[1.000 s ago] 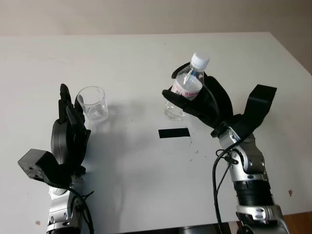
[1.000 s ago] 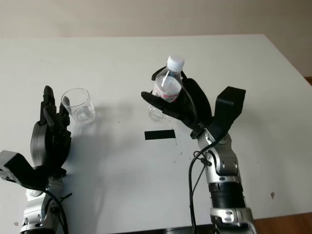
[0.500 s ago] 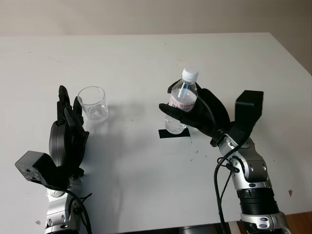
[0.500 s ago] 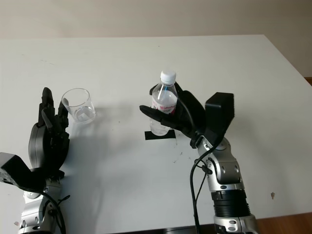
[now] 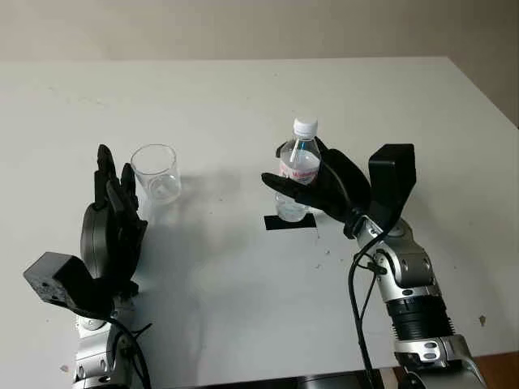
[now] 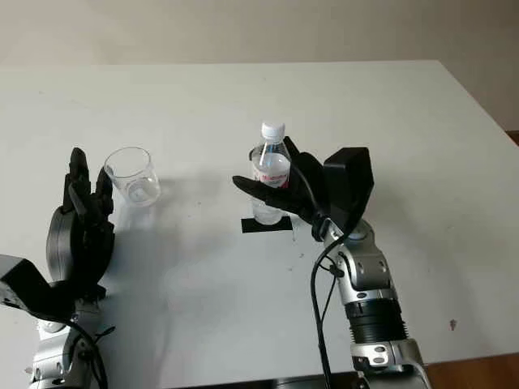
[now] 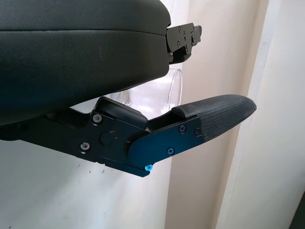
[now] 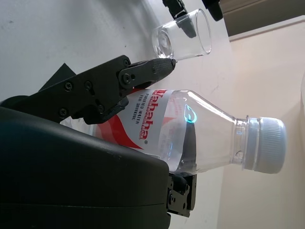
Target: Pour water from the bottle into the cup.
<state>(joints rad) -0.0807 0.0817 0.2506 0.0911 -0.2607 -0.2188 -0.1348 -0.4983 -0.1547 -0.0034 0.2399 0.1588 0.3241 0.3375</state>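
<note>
Nearest me, my left hand [image 5: 113, 223] is open and empty just beside the smooth, clear cylindrical cup [image 5: 156, 173], which stands upright on the matte white table [image 5: 243, 89]. My right hand [image 5: 328, 188] has its black fingers [image 8: 109, 86] clamped around the clear plastic bottle [image 5: 298, 172], upright over a flat black rectangular marker [image 5: 289, 221]. The bottle carries a ribbed white cap [image 8: 269, 145] and a red-and-white label [image 8: 143, 121] whose lettering I cannot read in full.
</note>
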